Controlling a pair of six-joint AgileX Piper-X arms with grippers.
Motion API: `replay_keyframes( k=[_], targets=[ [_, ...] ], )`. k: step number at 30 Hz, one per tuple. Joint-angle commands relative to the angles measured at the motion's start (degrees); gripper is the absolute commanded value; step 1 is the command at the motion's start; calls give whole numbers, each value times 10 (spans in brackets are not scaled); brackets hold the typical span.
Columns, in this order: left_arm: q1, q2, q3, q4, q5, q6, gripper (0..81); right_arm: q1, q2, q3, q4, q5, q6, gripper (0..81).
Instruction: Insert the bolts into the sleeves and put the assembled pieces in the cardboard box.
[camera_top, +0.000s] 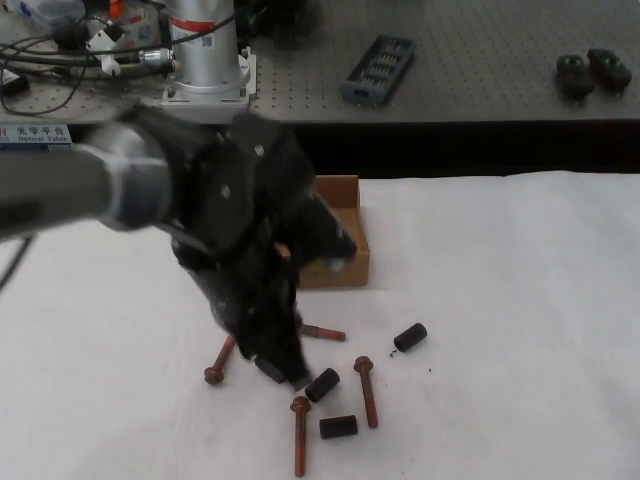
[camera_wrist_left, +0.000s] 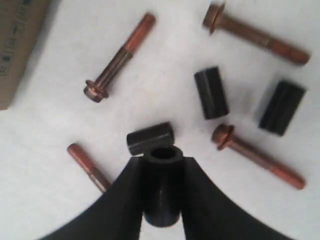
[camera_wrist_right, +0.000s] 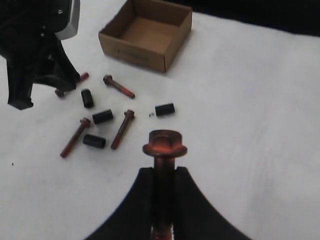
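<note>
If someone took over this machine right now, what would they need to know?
Left pincer: shut on a black sleeve, low over the white cloth.
Right pincer: shut on a bolt by its shank.
Other bolts and sleeves lie on it near the cardboard box.
Done: one bolt, one sleeve picked up; box looks empty.
Left: join them, box the piece, repeat.

**Desk:** Left side, please.

**Operator:** Item one. I log my left arm (camera_top: 120, 185) coming in from the left of the high view, wrist bent steeply down. Its left hand (camera_wrist_left: 163, 164) sits low over the tabletop (camera_top: 520, 300), fingers (camera_wrist_left: 125, 200) clamped on a sleeve (camera_wrist_left: 162, 192).

**Desk:** Right side?

**Operator:** Item two. My right hand (camera_wrist_right: 164, 172) is raised, well apart from the left, gripping a bolt (camera_wrist_right: 164, 150) by its shank, head outward.
</note>
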Motion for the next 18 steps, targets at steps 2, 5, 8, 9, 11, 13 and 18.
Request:
replay_keyframes(
  k=[2, 5, 8, 9, 11, 13, 18],
  targets=[
    [2, -44, 0, 2, 70, -106, 6, -3, -4, -1, -56, -1, 1, 29],
    [2, -77, 10, -18, 118, -148, 6, -3, -4, -1, -81, -1, 1, 29],
    [-1, -113, 45, -70, 154, -197, 6, -3, -4, -1, -118, -3, 1, 29],
    [-1, -124, 58, -94, 171, -212, 6, -3, -4, -1, -133, -4, 1, 29],
    [-6, -155, 96, -144, 214, -251, 6, -3, -4, -1, -166, -37, 1, 29],
    [-14, -187, 135, -190, 237, -272, 6, -3, -4, -1, -205, -80, 1, 29],
    [-57, -270, 239, -333, 251, -338, 6, -3, 6, 16, -307, -160, 13, 31]
  ],
)
